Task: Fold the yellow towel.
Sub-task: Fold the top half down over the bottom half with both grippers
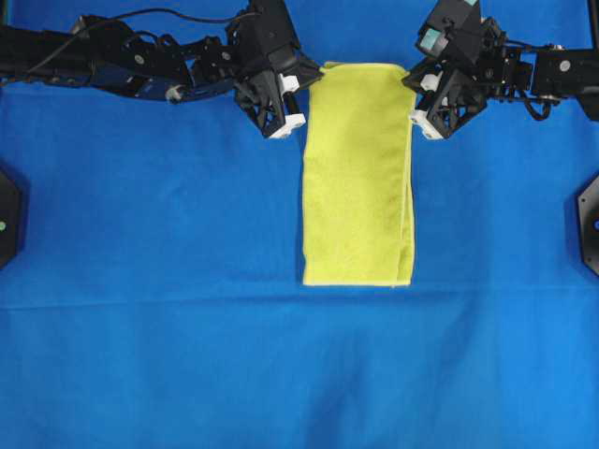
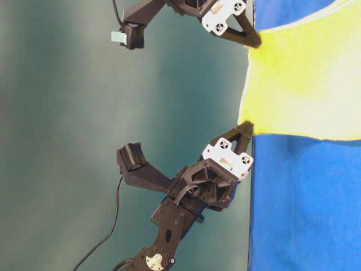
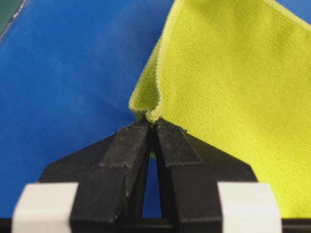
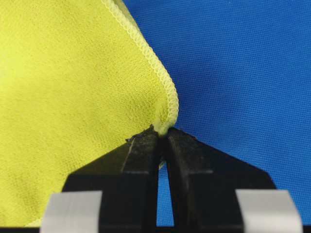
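Gripping the far end of the yellow towel, two arms are working from the top of the overhead frame: at upper left, the left gripper is clamping its jaws shut on the towel's left corner, and at upper right, the right gripper is pinching the opposite corner by its stitched hem. The towel is lying as a tall, narrow rectangle at centre frame on the blue cloth, its near edge resting flat while the held end is rising off the surface. Doing this fold well is likely calling for both corners travelling level and together toward the near edge, keeping the span between them taut so the hems are meeting squarely without sagging.
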